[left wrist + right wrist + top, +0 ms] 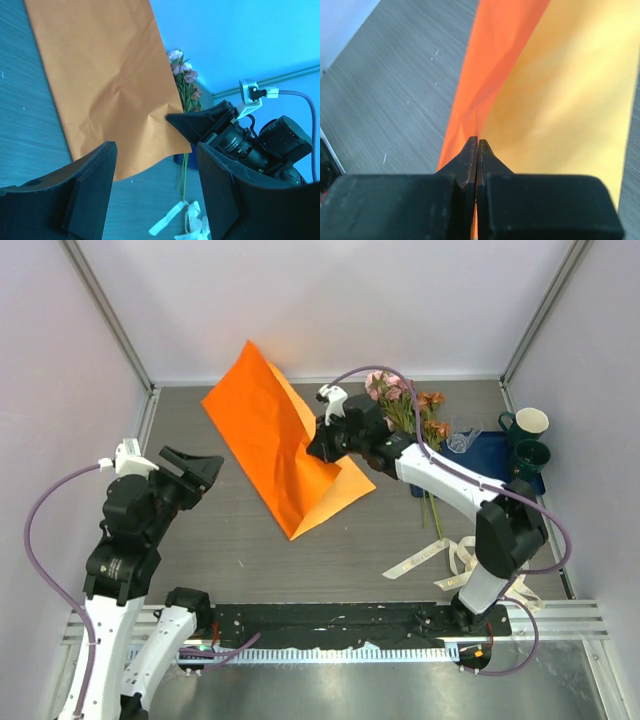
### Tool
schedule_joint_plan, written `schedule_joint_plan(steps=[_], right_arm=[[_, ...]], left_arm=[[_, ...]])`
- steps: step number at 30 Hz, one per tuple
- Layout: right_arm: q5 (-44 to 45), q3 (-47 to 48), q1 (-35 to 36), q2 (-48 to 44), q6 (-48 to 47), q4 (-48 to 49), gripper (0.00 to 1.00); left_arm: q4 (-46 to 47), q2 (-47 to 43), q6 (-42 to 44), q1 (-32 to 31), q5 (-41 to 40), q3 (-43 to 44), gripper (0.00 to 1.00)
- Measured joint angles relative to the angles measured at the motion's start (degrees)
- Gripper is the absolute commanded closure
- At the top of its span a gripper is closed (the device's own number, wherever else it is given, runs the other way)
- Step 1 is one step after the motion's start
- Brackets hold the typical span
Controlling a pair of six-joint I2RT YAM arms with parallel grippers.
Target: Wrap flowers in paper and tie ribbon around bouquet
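Grey wood-grain worktop (pixel 230 550), pale walls all round. At the lower left of the overhead view my left jaws stand released with nothing between them, well apart from the sheet. In the centre of the frame the paper (pixel 262 425) is tented, one edge lifted off the worktop. My right jaws are clenched on that raised edge, and the wrist view shows the sheet nipped right at their tips. At the upper right the flowers (pixel 402 400) lie beside the paper, not on it as far as I can see. Their stems run down the frame toward the ribbon (pixel 440 555) curled at the lower right. I judge the step in hand is opening the paper out flat. I'd move slowly and low, since so shallow a nip could slip or tear, and bring the left jaws in to steady the far corner.
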Motion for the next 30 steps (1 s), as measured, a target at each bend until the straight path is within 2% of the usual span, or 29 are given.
schedule_joint_plan(steps=[5, 7, 9, 14, 21, 23, 25, 28, 29, 30], right_arm=[[7.32, 0.26, 8.72, -2.71, -6.84, -6.19, 1.00], [10.10, 1.46, 13.60, -0.70, -8.39, -8.90, 1.00], [11.74, 3.89, 18.10, 2.75, -9.07, -10.75, 0.99], [14.29, 12.96, 26.80, 14.32, -7.37, -12.83, 0.99], [12.57, 29.75, 29.03, 29.18, -2.89, -14.80, 0.96], [12.39, 35.58, 29.03, 33.18, -2.19, -15.41, 0.91], [12.46, 40.57, 28.85, 36.24, -1.68, -16.06, 0.89], [12.26, 49.33, 28.48, 41.40, -0.46, -16.28, 0.70], [11.91, 52.26, 28.30, 43.10, 0.17, -15.98, 0.55], [11.21, 55.60, 28.13, 45.05, 0.68, -16.20, 0.50]], left_arm=[[-7.50, -0.79, -1.60, -0.02, 1.77, 1.99, 0.29], [-11.47, -1.11, -1.86, -0.02, -0.26, 2.05, 0.18], [-16.04, -1.62, -1.84, -0.02, -4.74, 2.71, 0.12], [-27.21, 1.40, -1.31, 0.00, -14.69, 7.39, 0.08], [-34.45, 3.39, -0.28, 0.00, -23.56, 11.78, 0.07], [-36.26, 3.69, 0.50, 0.00, -25.62, 14.71, 0.07], [-37.29, 4.13, 1.53, 0.00, -26.99, 17.90, 0.07], [-38.36, 5.42, 2.86, 0.00, -28.35, 20.44, 0.06], [-38.86, 5.99, 3.30, 0.00, -28.92, 20.98, 0.06], [-39.32, 6.54, 3.93, 0.00, -29.42, 21.49, 0.06]])
